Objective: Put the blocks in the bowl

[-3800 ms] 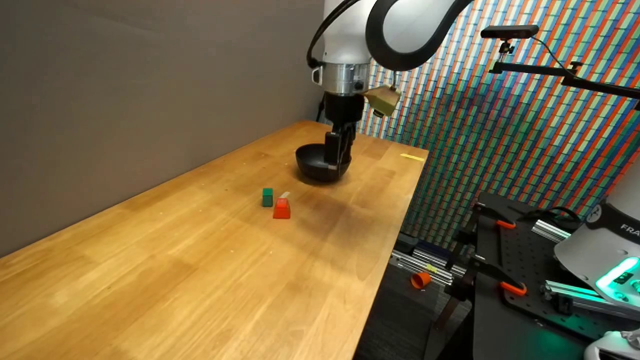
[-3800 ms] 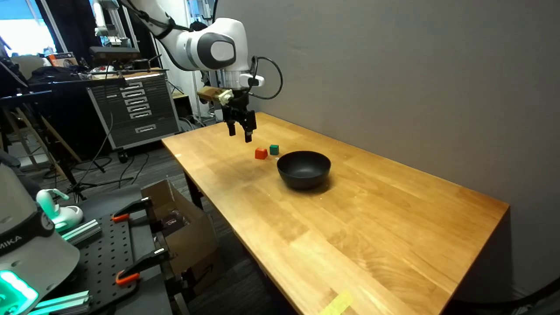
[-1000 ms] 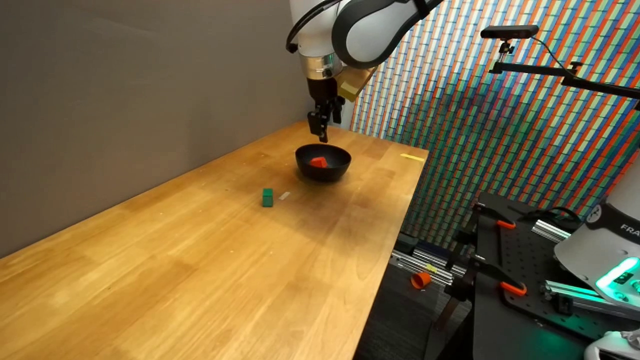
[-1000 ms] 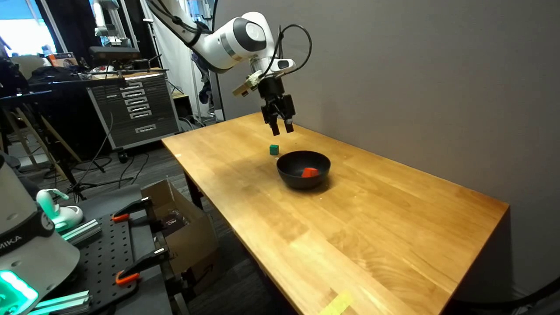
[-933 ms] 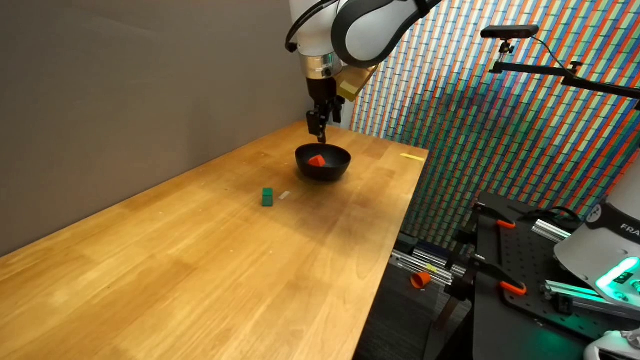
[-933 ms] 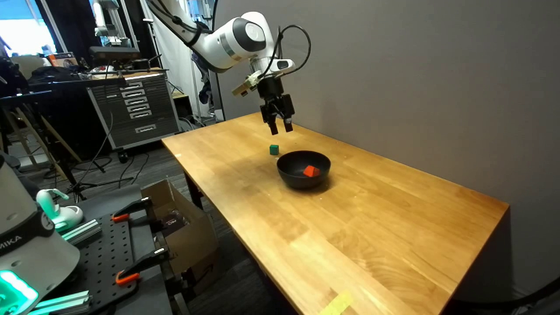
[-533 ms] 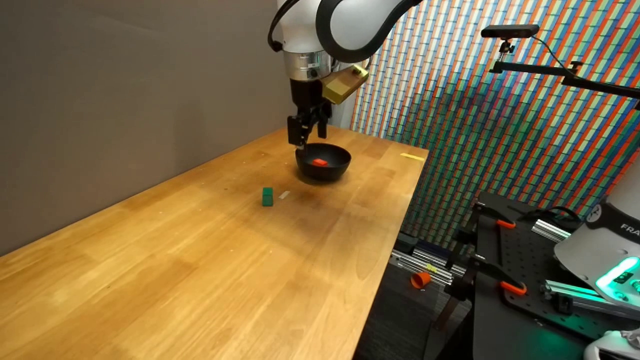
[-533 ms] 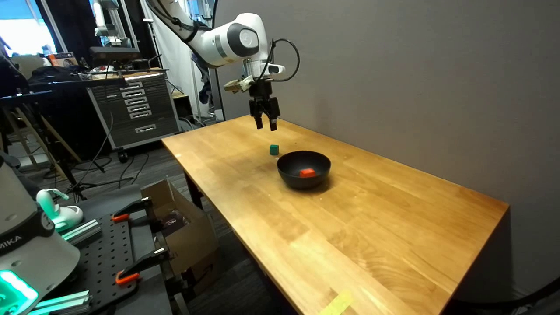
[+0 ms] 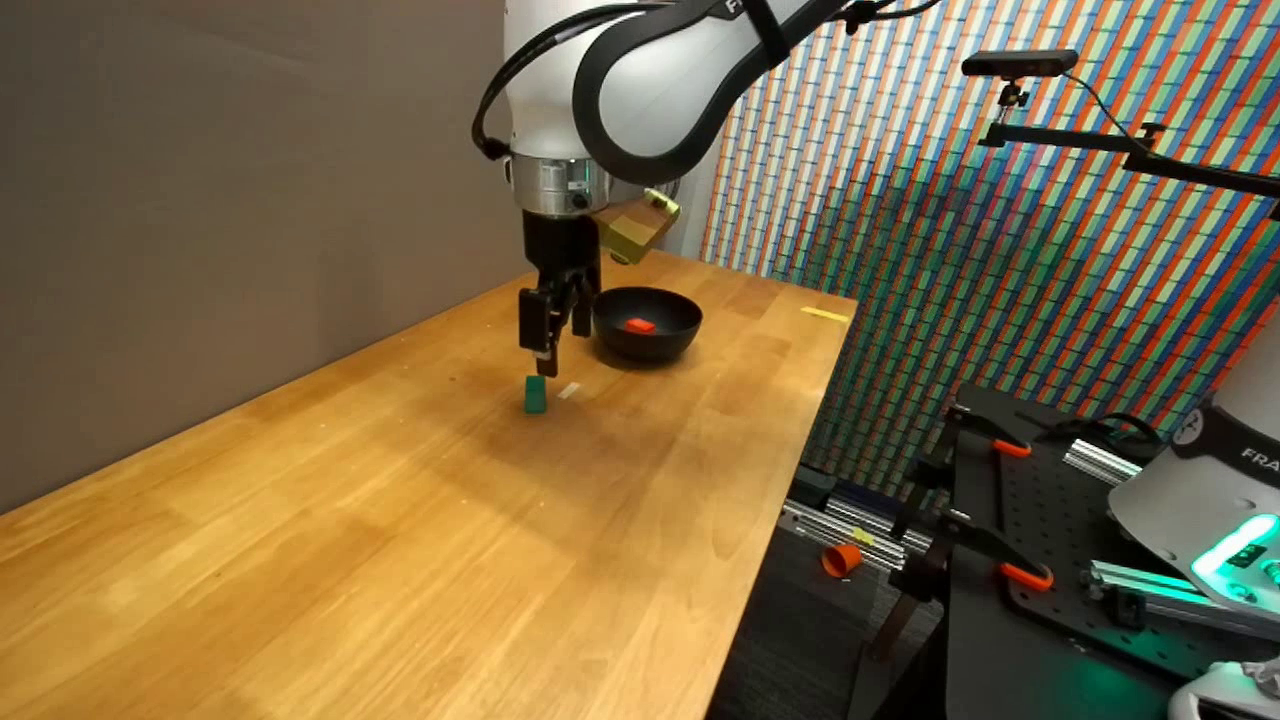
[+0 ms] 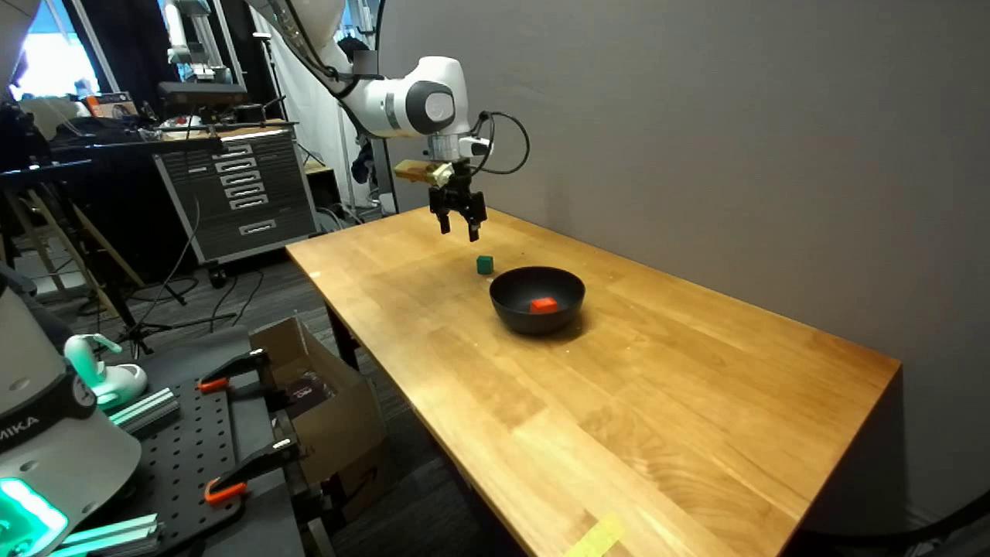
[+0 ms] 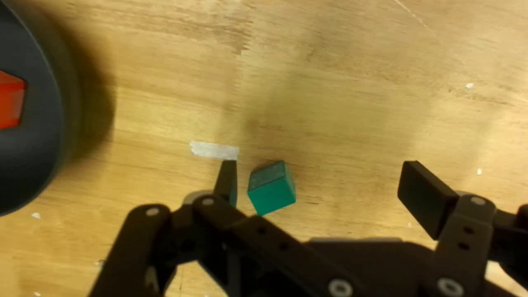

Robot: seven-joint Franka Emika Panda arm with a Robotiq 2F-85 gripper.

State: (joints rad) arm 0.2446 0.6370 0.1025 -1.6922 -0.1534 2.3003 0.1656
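The green block stands on the table in both exterior views, a little apart from the bowl. The red block lies inside the black bowl; both also show in the other views, the red block in the bowl. My gripper is open and empty, pointing down above the table near the green block. In the wrist view the green block shows between the open fingers of the gripper, nearer the left finger. The bowl is partly cut off at the left edge.
A white mark is on the table beside the green block. A grey wall runs along the table's long side. A yellow tape strip lies at one end of the table.
The red block was on the table beside the green one 3.8 seconds ago and is now in the bowl. My open gripper has since moved from over the bowl and down toward the green block.
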